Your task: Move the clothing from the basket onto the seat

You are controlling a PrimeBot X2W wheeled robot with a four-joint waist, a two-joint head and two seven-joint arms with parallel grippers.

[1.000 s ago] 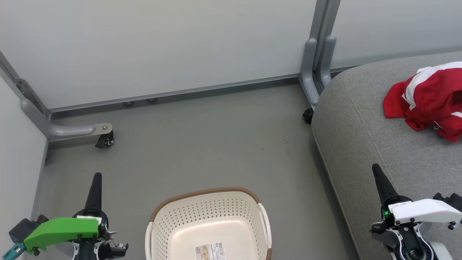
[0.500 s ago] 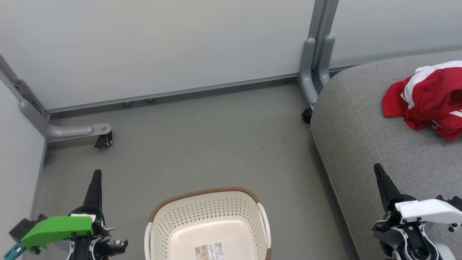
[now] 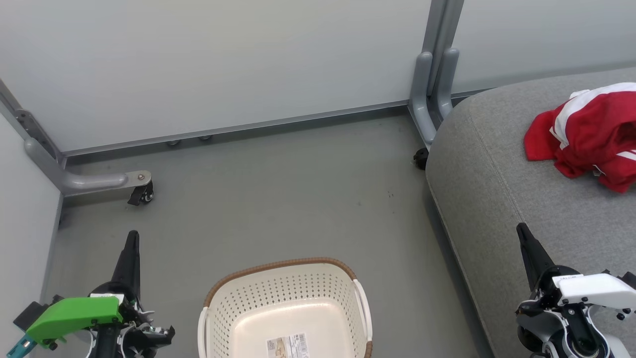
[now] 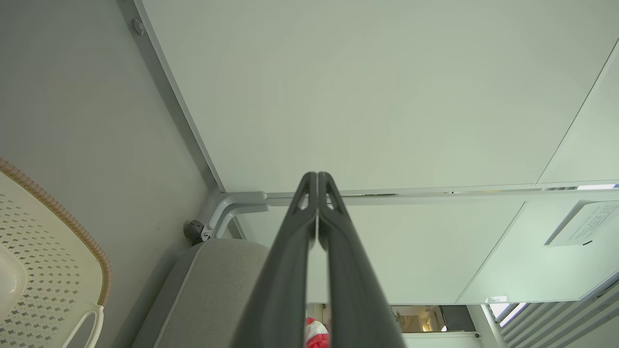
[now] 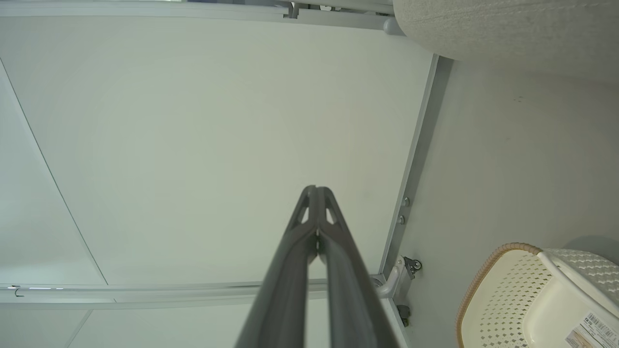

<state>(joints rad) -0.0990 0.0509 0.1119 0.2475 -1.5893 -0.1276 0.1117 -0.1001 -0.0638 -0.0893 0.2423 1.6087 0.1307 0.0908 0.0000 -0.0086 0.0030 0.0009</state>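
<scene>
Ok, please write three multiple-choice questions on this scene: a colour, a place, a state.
1. What colour is the woven-look rim of the cream-white perforated plastic basket?
A. brown B. blue C. black
2. Where does the red and white sports clothing lie?
A. in the basket B. on top of the large grey fabric seat C. underneath that seat
3. How do the two long dark fingers of the left hand stand?
A. wide apart B. shut on cloth C. shut together, holding nothing

Answers: 1 A, a brown band edges its top; 2 B, it is heaped on the seat; 3 C, they touch with nothing between.
</scene>
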